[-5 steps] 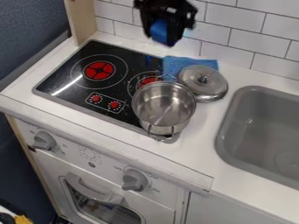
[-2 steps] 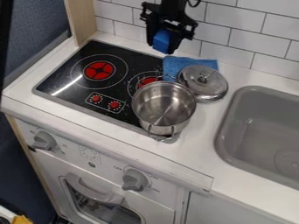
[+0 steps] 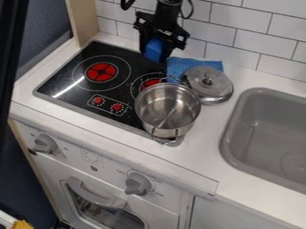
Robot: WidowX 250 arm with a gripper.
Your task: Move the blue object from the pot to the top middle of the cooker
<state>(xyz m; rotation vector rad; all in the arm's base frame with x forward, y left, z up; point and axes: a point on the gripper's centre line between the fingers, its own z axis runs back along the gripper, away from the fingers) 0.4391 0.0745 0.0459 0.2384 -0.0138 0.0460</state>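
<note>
Blue block (image 3: 154, 50): solid blue, boxy, sitting tilted, off the surface. In view it's at the cooktop's (image 3: 133, 60) back right edge. Versus last frame: block and my gripper (image 3: 155, 52) lower and further left in view, pot (image 3: 167, 106) same spot. Arm in from top edge, gripper hanging down, fingers clamped on block.
</note>
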